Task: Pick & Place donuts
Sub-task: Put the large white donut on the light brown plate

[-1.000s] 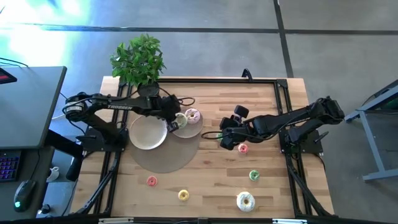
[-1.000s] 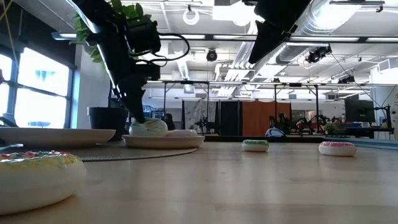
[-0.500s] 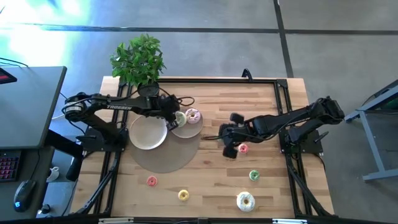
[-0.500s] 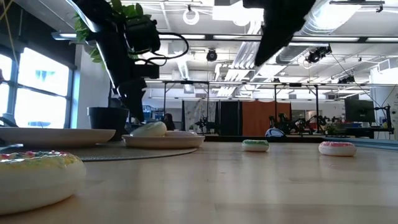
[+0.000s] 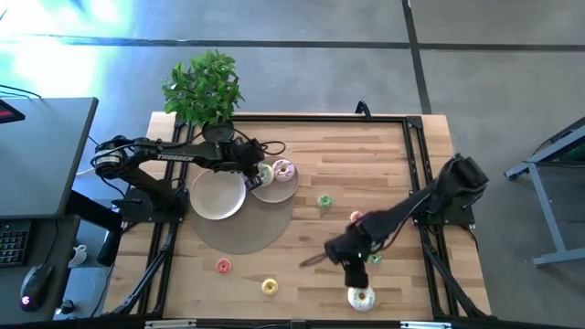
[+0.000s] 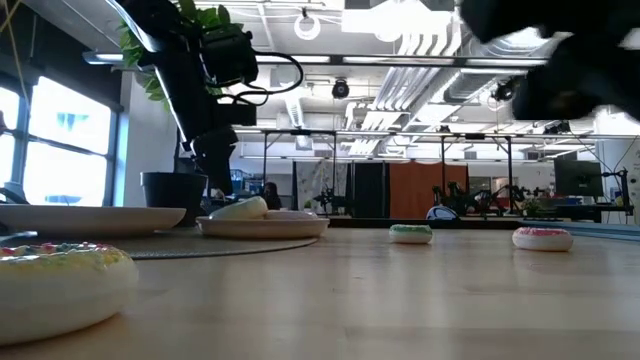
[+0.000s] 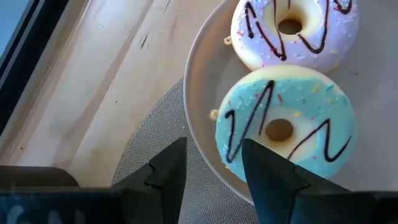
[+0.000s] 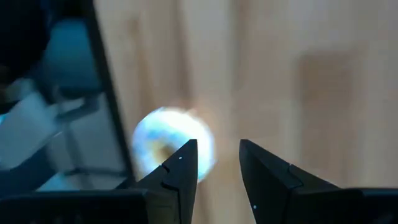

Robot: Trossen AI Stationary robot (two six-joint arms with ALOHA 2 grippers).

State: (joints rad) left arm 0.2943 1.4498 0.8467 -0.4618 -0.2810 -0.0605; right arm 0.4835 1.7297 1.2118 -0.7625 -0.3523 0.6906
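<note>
A green-iced donut [image 7: 285, 127] rests tilted and a pink-iced donut [image 7: 292, 28] lies flat on the small beige plate [image 5: 277, 190]. My left gripper [image 7: 214, 168] hangs open just above the plate's rim beside the green-iced donut, with nothing between its fingers. My right gripper [image 5: 353, 272] is open near the table's near edge, just above a large white-iced donut [image 5: 361, 295] that lies on the wood. Mini donuts lie loose on the table: green [image 5: 324, 201], pink [image 5: 355, 217], green [image 5: 373, 259], yellow [image 5: 269, 286] and pink [image 5: 223, 266].
A larger bare beige plate [image 5: 218, 194] sits left of the small one, both on a round grey mat [image 5: 242, 228]. A potted plant [image 5: 203, 90] stands at the far left corner. A black frame [image 5: 416, 137] runs around the table's edges.
My left gripper has opened and let go of the green-iced donut, which now rests on the small plate; the gripper has risen slightly. My right gripper has swung fast from the table's middle toward the near edge, over the white-iced donut.
</note>
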